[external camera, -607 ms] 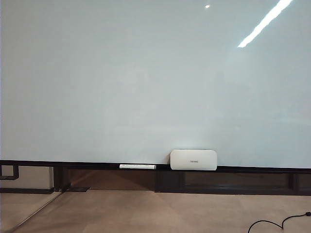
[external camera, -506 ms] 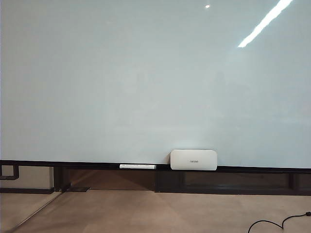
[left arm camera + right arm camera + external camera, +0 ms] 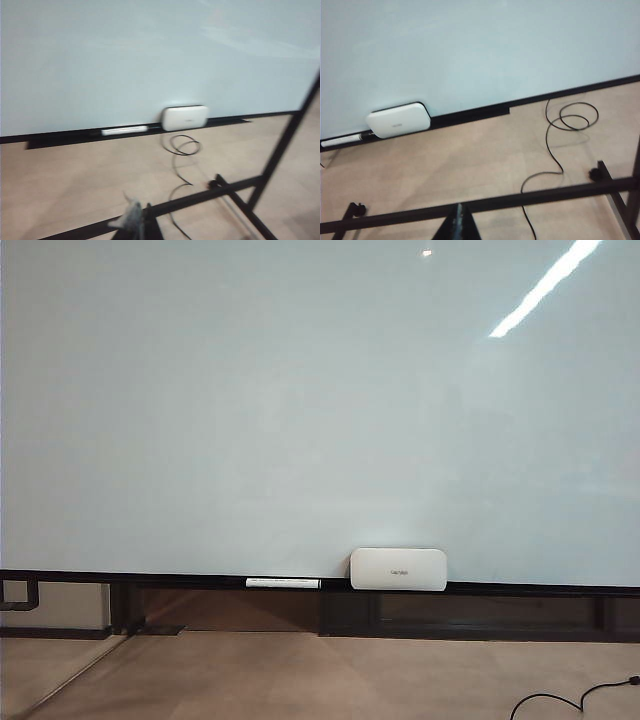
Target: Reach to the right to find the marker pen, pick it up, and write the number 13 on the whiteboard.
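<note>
Tan floor (image 3: 300, 675) lay beneath both arms, which were held well back from the wall. Nearest the cameras, the right tool (image 3: 458, 226) showed as a dark point with its jaws clenched together on nothing. The left tool (image 3: 149, 231) was only a dark sliver at the picture's edge with a blurred pale shape (image 3: 131, 220) beside it; whether it was clenched or released could not be told. Just beyond both tools ran the black frame bars (image 3: 520, 202), and past them a black cable (image 3: 555, 145) looped over the floor. Farther off, the black rail (image 3: 150, 579) carried a rounded white box (image 3: 397, 569) near its middle and a long white stick (image 3: 283, 583) just beside the box, apart from it. Above the rail rose the whiteboard (image 3: 300, 400), well apart from both tools, glossy and reflecting a ceiling light.
</note>
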